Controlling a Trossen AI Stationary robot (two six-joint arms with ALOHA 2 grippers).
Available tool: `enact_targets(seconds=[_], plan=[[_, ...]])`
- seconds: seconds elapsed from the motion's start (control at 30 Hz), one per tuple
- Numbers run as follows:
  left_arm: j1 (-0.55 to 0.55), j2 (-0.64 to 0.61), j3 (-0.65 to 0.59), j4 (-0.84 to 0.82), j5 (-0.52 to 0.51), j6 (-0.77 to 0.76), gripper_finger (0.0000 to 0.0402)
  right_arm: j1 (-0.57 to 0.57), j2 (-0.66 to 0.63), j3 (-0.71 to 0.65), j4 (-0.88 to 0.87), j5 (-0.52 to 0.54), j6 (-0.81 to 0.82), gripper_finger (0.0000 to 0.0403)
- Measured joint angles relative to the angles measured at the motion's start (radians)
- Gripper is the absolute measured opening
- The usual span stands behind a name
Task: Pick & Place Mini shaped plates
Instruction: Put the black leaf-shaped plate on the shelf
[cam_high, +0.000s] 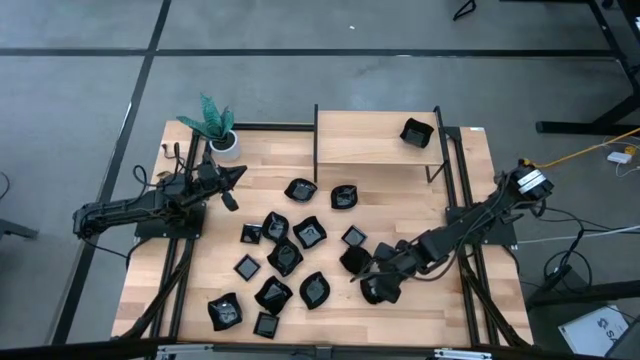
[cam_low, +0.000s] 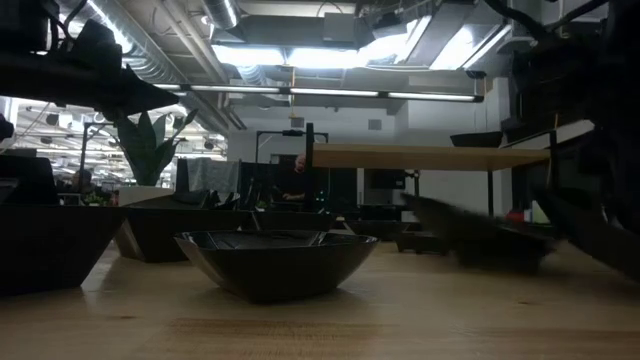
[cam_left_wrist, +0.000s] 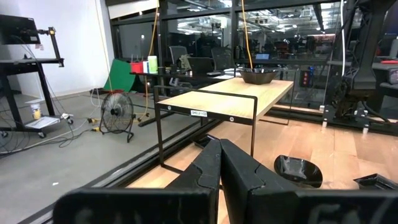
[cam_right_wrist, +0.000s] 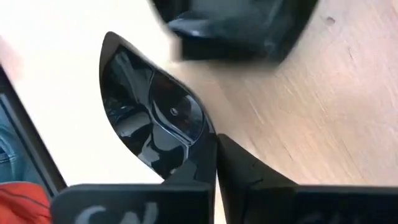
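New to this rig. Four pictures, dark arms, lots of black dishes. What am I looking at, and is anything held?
Two dark robot arms work at a wooden table. One camera looks straight down, one sits at table height, and one rides on each wrist. Small glossy black plates lie scattered on the table; one more plate sits on the raised shelf, and a potted plant stands at a corner. The right gripper is shut on the rim of a leaf-shaped plate. The left gripper waits shut, holding nothing, near the plant.
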Motion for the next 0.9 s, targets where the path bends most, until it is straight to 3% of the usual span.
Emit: enact_targets(seconds=[0.53,0.9], plan=[[0.0,0.0,0.0,0.0,0.0,0.0,0.0004,-0.077,-0.168,0.003,-0.002,0.05,-0.137,0.0005],[0.0,0.0,0.0,-0.002,0.0,0.0,0.0004,-0.255,-0.185,0.137,-0.013,0.093,-0.49,0.0007]])
